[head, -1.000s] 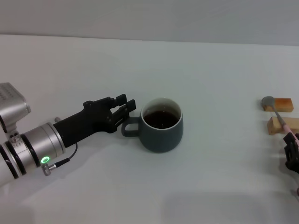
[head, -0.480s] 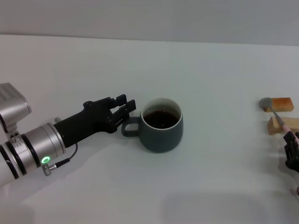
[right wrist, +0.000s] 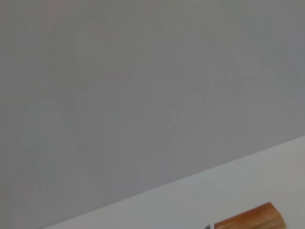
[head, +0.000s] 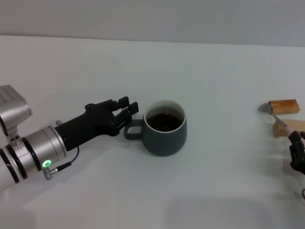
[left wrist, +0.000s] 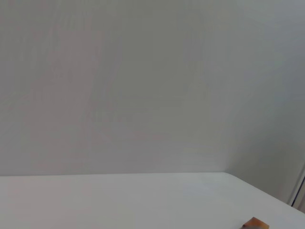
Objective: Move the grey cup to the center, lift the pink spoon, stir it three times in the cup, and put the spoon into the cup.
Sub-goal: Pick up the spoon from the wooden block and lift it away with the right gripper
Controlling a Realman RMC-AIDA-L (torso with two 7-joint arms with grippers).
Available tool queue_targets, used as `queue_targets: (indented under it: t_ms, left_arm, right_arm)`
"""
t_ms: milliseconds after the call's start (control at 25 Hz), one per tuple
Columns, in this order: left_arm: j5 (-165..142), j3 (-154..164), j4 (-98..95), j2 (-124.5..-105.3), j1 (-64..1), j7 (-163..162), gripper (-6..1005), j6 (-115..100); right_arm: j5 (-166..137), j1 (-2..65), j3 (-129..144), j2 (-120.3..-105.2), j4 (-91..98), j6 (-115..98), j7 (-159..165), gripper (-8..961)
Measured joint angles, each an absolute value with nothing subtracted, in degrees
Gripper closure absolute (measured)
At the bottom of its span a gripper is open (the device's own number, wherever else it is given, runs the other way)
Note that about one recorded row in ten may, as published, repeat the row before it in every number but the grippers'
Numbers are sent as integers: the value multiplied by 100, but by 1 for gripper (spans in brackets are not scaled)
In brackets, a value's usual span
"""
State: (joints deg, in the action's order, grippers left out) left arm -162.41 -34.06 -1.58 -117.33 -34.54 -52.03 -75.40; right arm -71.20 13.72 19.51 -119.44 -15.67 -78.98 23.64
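Note:
The grey cup (head: 164, 136) stands near the table's middle, holding dark brown liquid, with its handle pointing toward my left arm. My left gripper (head: 127, 112) is right at that handle. The pink spoon (head: 272, 114) is at the far right, its silver bowl off the wooden blocks and tilted toward the cup. Its pink handle runs into my right gripper (head: 296, 143), which is shut on it at the view's right edge. Neither wrist view shows the cup.
Two small wooden blocks, one (head: 284, 106) behind the other (head: 291, 127), lie at the far right under the spoon. One block also shows in the right wrist view (right wrist: 248, 219) and in the left wrist view (left wrist: 255, 223). White table (head: 152, 67), grey wall behind.
The spoon's bowl has come off the far block and moved left, toward the cup, held by my right gripper. The left arm and the cup have not moved.

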Motion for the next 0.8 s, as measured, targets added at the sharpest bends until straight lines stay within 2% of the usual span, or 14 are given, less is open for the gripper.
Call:
queue_targets:
  t_ms: [800]
  left_arm:
    - [-16231, -3435, -158, -11741, -3427, -5195, 674, -7541]
  right_arm:
    - [-7141, 1529, 1951, -11941, -1635, -8280, 2364, 831]
